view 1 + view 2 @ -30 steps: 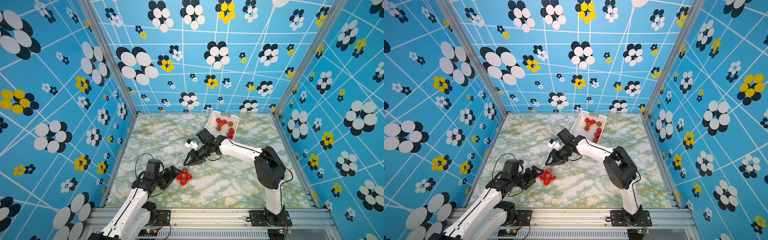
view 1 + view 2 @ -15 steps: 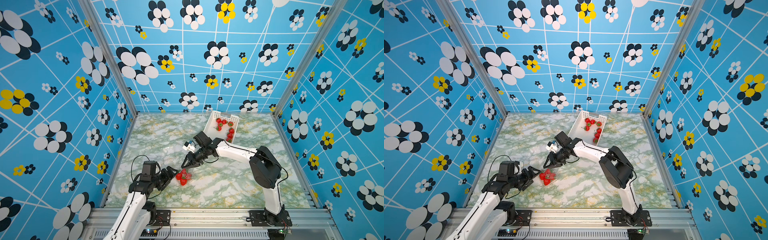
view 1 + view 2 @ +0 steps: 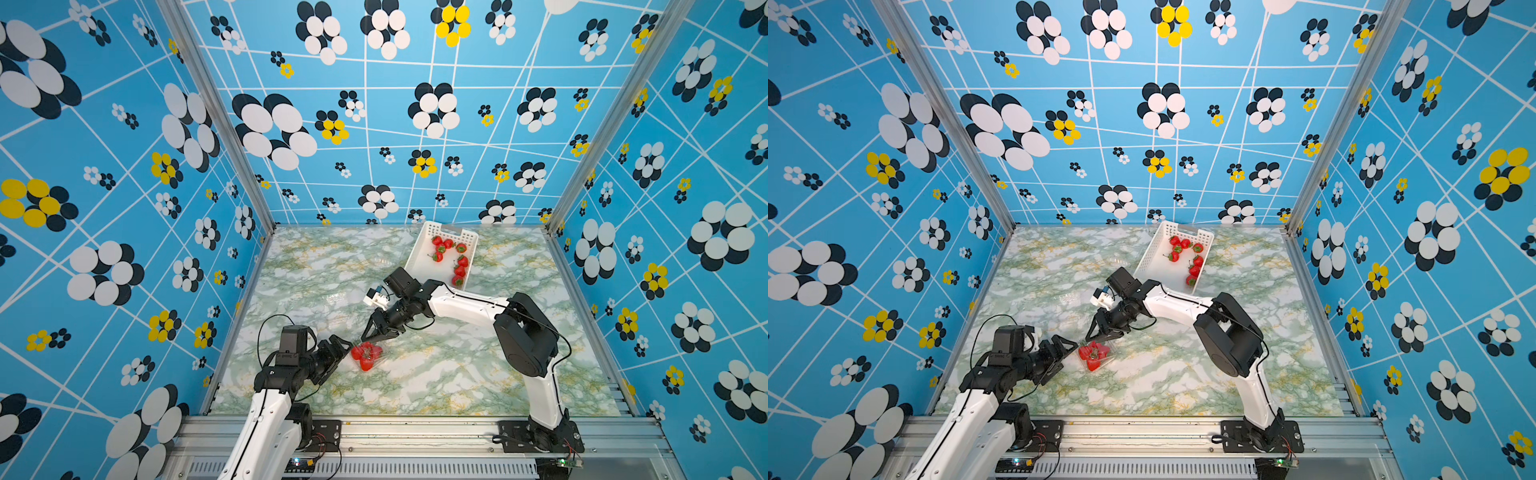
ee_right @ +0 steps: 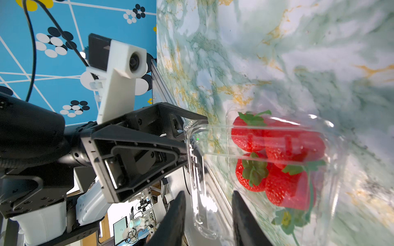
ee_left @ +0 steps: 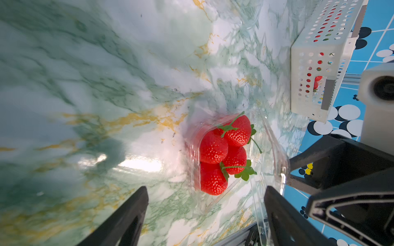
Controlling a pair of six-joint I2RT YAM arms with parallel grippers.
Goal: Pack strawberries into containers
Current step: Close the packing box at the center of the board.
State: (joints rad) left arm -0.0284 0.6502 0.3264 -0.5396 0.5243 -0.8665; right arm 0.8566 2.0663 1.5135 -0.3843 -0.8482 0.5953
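A clear container (image 3: 380, 360) (image 3: 1106, 356) lies at the front left of the table with several red strawberries (image 3: 365, 355) (image 5: 221, 153) (image 4: 283, 159) inside. Its lid (image 5: 274, 149) (image 4: 202, 187) stands swung up. My right gripper (image 3: 368, 337) (image 3: 1091, 336) (image 4: 207, 213) reaches down from behind and is partly open around that lid's edge. My left gripper (image 3: 344, 354) (image 3: 1069, 355) (image 5: 204, 213) stands open just left of the container, which lies ahead of its gap. More strawberries (image 3: 451, 257) (image 3: 1192, 259) lie in the white basket.
The white perforated basket (image 3: 419, 257) (image 3: 1152, 257) (image 5: 315, 53) stands at the back, right of centre. Two empty clear containers (image 3: 336, 297) (image 3: 384, 262) sit on the marble top between it and the grippers. Blue patterned walls enclose the table.
My right gripper has come forward and down from mid-table to the container's lid and narrowed slightly. The left arm has drawn back a little; the container has stayed put.
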